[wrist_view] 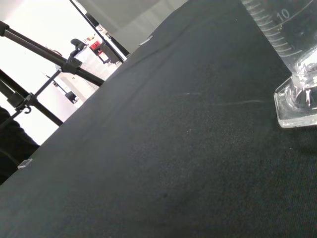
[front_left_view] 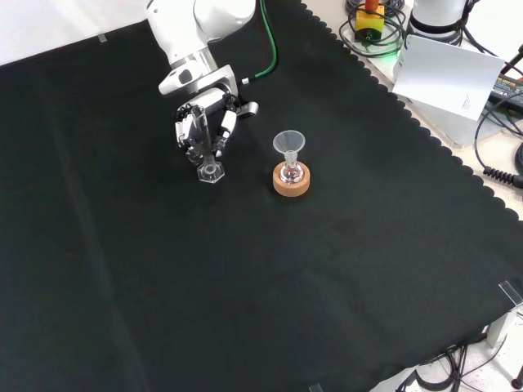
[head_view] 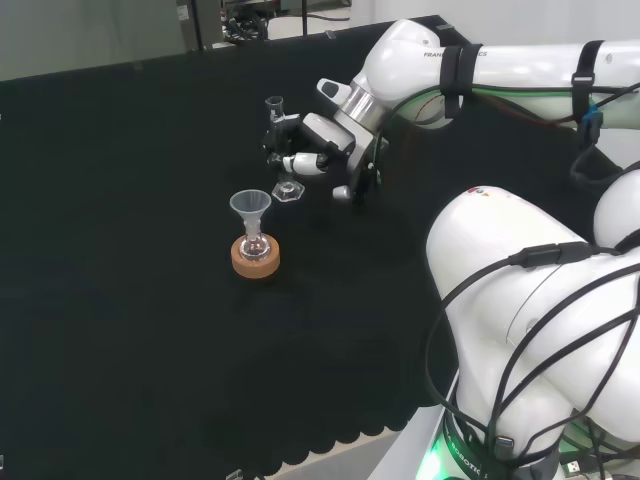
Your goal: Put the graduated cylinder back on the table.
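Fingers (front_left_view: 196,131) curl round clear, upright graduated cylinder (front_left_view: 206,155) with hexagonal foot.

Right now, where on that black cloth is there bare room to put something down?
Nearly everywhere. In the front view the black cloth lies bare below and left of the hand, and right of the flask's cork ring. It is crowded between the graduated cylinder in the hand and the funnel.

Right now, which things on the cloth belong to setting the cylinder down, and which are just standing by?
Job:
- graduated cylinder, held upright, base at the black cloth
- hand, fingers curled round it

Standing by:
- funnel in a small flask
- cork ring under the flask
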`<action>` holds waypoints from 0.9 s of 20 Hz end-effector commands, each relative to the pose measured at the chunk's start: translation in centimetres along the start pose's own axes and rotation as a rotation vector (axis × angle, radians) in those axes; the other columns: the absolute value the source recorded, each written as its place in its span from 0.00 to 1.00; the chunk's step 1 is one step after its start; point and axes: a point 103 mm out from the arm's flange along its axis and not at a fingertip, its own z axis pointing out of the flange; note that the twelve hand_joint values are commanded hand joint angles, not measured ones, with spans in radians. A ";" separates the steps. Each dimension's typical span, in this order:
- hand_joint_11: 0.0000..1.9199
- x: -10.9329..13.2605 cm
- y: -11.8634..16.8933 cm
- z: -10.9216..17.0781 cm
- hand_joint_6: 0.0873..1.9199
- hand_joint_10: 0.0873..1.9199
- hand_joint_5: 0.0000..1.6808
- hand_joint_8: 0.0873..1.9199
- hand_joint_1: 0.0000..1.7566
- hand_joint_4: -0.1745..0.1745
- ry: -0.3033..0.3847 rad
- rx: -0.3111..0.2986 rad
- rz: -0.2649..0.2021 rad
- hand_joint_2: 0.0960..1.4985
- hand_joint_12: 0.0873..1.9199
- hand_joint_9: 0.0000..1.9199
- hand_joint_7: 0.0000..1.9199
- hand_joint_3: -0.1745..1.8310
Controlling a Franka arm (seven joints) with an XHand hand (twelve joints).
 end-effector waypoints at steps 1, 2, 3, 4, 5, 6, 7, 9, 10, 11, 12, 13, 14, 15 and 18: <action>0.55 -0.3 0.0 0.4 0.60 0.00 0.51 0.24 0.64 0.05 -0.004 0.010 -0.001 0.77 0.43 0.69 0.55 0.09; 0.55 -0.3 0.0 0.4 0.60 0.00 0.51 0.24 0.64 0.05 -0.003 0.011 0.002 0.77 0.43 0.69 0.55 0.09; 0.55 -0.4 0.1 0.4 0.60 0.00 0.51 0.24 0.64 0.05 0.001 0.014 0.003 0.77 0.43 0.69 0.55 0.09; 0.55 -0.4 0.1 0.3 0.60 0.00 0.51 0.24 0.64 0.05 0.001 0.016 0.005 0.77 0.43 0.69 0.55 0.09; 0.55 -0.5 0.1 0.2 0.60 0.00 0.51 0.24 0.64 0.04 0.001 0.015 0.005 0.77 0.43 0.69 0.55 0.09; 0.55 -0.5 0.1 0.2 0.60 0.00 0.51 0.24 0.64 0.04 0.001 0.013 0.006 0.77 0.44 0.69 0.54 0.09; 0.54 -0.6 0.0 0.2 0.59 0.00 0.51 0.24 0.64 0.04 0.002 0.013 0.006 0.77 0.44 0.69 0.54 0.09; 0.54 -0.5 0.0 0.2 0.58 0.00 0.52 0.24 0.64 0.05 -0.004 0.017 0.005 0.77 0.45 0.68 0.53 0.09; 0.54 -0.5 -0.1 0.2 0.57 0.00 0.53 0.24 0.64 0.07 -0.005 0.018 0.006 0.76 0.45 0.68 0.52 0.09; 0.53 -0.5 -0.1 0.2 0.57 0.00 0.53 0.25 0.64 0.09 -0.006 0.024 0.007 0.76 0.46 0.68 0.52 0.08; 0.53 -0.5 -0.2 0.2 0.56 0.00 0.54 0.25 0.64 0.11 -0.006 0.026 0.007 0.75 0.46 0.68 0.52 0.08; 0.52 -0.5 -0.3 0.2 0.55 0.00 0.55 0.25 0.64 0.15 -0.004 0.027 0.008 0.75 0.46 0.68 0.51 0.08; 0.52 -0.4 -0.3 0.2 0.54 0.00 0.55 0.25 0.64 0.19 -0.004 0.033 0.009 0.74 0.47 0.68 0.51 0.08; 0.51 -0.5 -0.4 0.2 0.53 0.00 0.56 0.25 0.64 0.22 -0.001 0.040 0.010 0.74 0.47 0.68 0.50 0.08; 0.49 -0.6 -0.6 0.3 0.51 0.00 0.58 0.26 0.63 0.34 0.014 0.045 0.020 0.73 0.49 0.67 0.49 0.08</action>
